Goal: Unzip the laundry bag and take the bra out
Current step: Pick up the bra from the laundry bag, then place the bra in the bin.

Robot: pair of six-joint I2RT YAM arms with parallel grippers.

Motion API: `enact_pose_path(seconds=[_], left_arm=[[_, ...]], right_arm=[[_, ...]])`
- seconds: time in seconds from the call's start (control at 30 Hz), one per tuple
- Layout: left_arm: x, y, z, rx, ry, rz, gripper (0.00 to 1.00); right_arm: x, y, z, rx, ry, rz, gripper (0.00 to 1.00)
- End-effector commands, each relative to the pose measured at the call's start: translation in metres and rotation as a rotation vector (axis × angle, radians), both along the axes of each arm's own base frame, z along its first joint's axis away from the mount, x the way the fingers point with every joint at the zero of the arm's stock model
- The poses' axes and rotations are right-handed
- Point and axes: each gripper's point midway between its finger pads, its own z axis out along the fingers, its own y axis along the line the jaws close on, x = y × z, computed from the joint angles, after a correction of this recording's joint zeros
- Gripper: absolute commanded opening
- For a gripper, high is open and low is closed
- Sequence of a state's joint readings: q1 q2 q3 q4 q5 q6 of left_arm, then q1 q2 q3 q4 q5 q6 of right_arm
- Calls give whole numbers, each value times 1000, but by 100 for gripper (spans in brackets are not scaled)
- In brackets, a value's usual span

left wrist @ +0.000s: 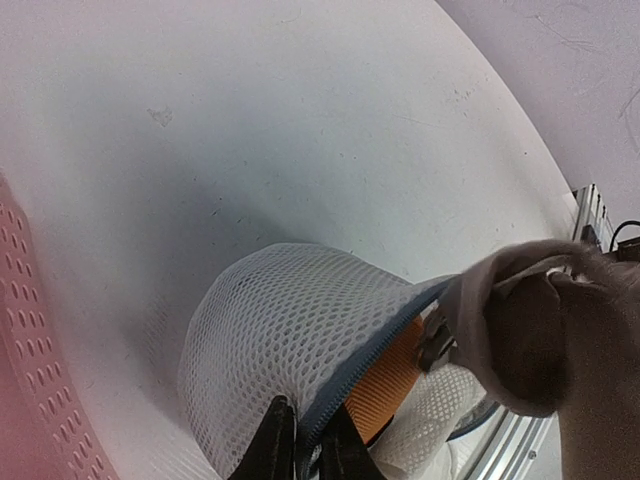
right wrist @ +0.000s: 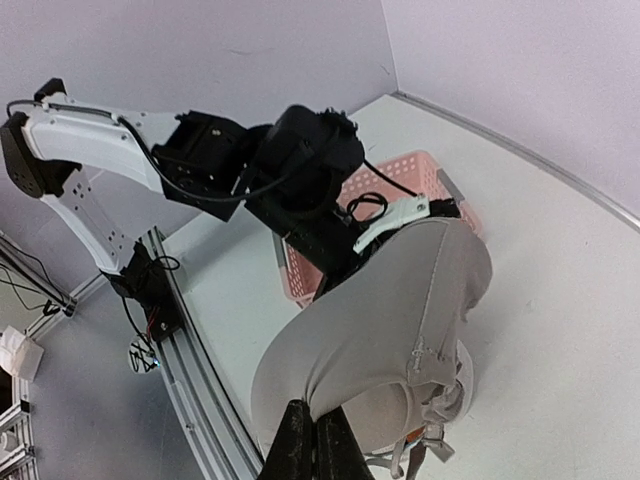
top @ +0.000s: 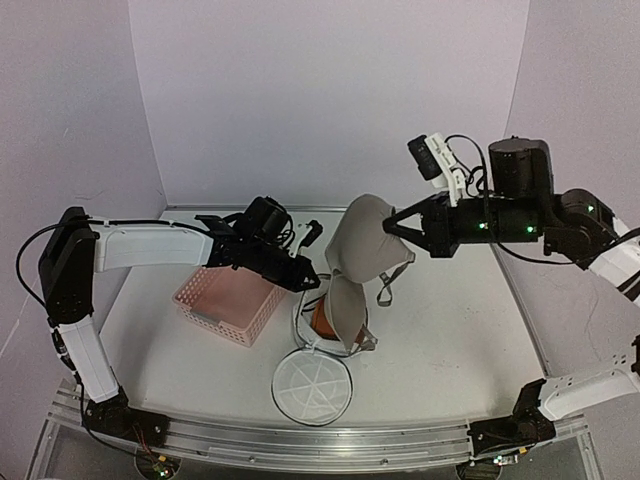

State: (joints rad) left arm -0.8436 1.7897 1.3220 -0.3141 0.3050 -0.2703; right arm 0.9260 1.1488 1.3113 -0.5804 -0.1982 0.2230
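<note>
Well, bra (top: 362, 240) hangs from R hand (top: 392, 226), over laundry bag (left wrist: 290, 330).

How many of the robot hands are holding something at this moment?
2. The left hand pinches the zipper edge of the laundry bag; the right hand holds the bra up above the bag.

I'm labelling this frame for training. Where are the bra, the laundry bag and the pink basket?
bra (top: 362, 238): top view, upper cup.
laundry bag (left wrist: 280, 330): left wrist view, mesh side wall.
pink basket (top: 230, 305): top view, bare floor.
</note>
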Motion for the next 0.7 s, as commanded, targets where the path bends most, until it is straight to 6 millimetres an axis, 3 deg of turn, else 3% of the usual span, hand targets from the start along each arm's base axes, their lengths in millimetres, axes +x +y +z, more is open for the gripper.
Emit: enact_pose_path(seconds=[0.0,0.23,0.4,0.67], left_arm=[[10,-8,15,-26,-26,21,13],[8,-6,20,-37,-23,28,25],[8,-6,37,-66,-43,30,40],[13,4,70,-96,-115,82,56]], right_arm=[[1,-14,71,140,-126,-51,0],[10,-21,118,204,-204,-117,0],[19,-25,145,236,-252,-170,0],[34,-18,176,270,-302,-212,0]])
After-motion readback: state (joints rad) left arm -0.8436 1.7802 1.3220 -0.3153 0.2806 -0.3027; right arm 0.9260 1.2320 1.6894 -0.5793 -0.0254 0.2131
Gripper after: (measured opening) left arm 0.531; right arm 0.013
